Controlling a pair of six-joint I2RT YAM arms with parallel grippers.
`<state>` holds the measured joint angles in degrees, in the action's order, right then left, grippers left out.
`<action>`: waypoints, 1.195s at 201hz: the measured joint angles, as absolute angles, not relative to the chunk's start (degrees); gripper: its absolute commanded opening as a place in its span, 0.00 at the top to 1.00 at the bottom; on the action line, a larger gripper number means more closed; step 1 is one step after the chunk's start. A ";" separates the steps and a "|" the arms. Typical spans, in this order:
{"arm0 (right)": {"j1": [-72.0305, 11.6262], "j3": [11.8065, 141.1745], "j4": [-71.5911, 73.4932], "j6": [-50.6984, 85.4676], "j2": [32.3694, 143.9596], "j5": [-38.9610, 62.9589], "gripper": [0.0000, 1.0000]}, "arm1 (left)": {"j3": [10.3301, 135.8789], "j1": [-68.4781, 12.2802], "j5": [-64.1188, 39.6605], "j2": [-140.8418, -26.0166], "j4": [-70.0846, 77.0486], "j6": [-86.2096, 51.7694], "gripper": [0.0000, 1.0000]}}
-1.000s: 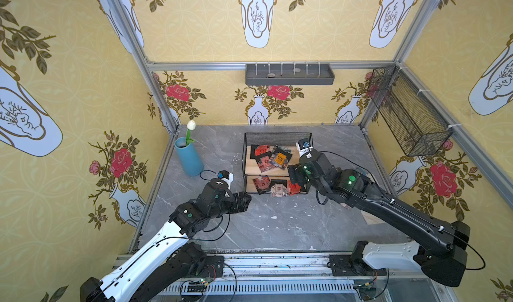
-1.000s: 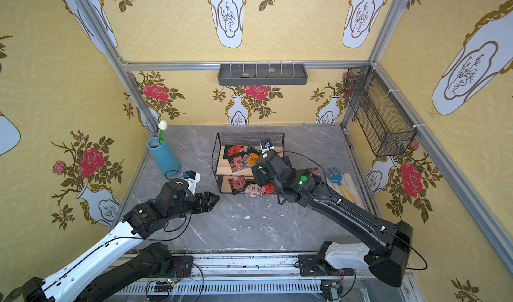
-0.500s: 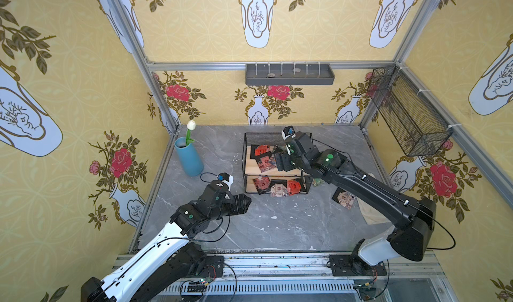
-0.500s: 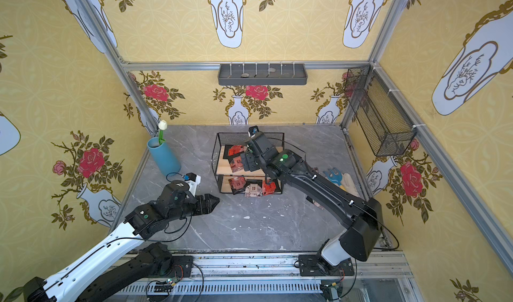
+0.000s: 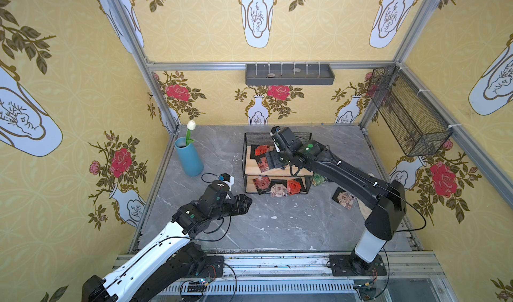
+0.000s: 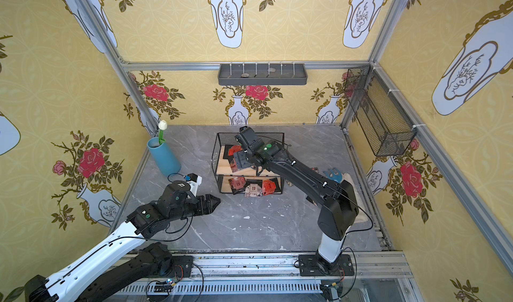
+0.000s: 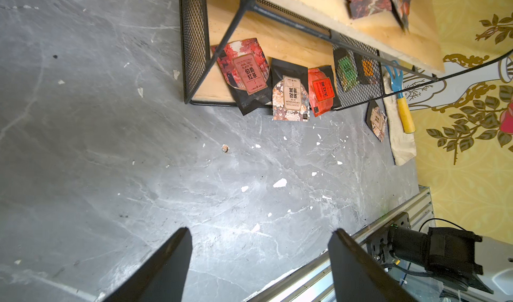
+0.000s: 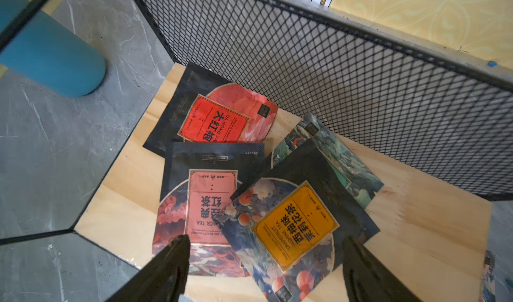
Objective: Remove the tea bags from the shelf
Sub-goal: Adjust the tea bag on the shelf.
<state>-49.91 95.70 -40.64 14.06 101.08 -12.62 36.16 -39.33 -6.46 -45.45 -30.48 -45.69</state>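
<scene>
The shelf (image 5: 251,168) (image 6: 222,168) stands mid-table, its mesh back (image 8: 333,78) close to my right wrist. Several tea bags lie on its upper board: a red one (image 8: 219,120), a pink one (image 8: 211,203), an orange one (image 8: 294,228). My right gripper (image 8: 265,239) (image 5: 268,161) hangs open just above them, its fingers either side of the orange one. Three more tea bags (image 7: 290,98) poke out of the lower board. Another tea bag (image 5: 344,198) lies on the table to the right. My left gripper (image 7: 261,230) (image 5: 247,202) is open and empty above the table, front-left of the shelf.
A blue vase (image 5: 188,159) with a white tulip stands left of the shelf. A blue-and-yellow tool (image 7: 399,92) rests on a cloth (image 7: 402,142) by the right wall. A grey tray (image 5: 289,74) and a black mesh basket (image 5: 408,111) hang on the walls.
My right gripper has swung from the shelf's right front corner to over the left part of the upper board. The left arm has barely moved.
</scene>
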 measured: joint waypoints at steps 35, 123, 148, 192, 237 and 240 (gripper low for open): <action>-50.13 97.43 -40.91 13.85 103.33 -12.91 0.12 | 36.16 -39.33 -6.48 -45.52 -30.46 -45.71 0.13; -49.84 98.17 -42.02 13.50 106.45 -12.97 0.12 | 35.83 -39.33 -6.46 -45.52 -30.41 -45.71 0.14; -49.69 97.47 -41.45 13.58 106.59 -12.75 0.13 | 35.83 -39.33 -6.46 -45.52 -30.44 -45.71 0.14; -49.52 96.03 -38.37 13.89 106.59 -12.71 0.20 | 35.83 -39.33 -6.46 -45.52 -30.44 -45.71 0.14; -49.28 95.15 -36.49 14.81 106.50 -11.60 0.27 | 35.77 -39.33 -6.44 -45.50 -30.46 -45.80 0.14; -49.23 95.15 -36.49 14.79 106.48 -11.53 0.27 | 35.77 -39.33 -6.44 -45.50 -30.46 -45.95 0.14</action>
<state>-49.23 95.15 -36.49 14.79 106.48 -11.53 35.77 -39.33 -6.44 -45.50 -30.46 -45.95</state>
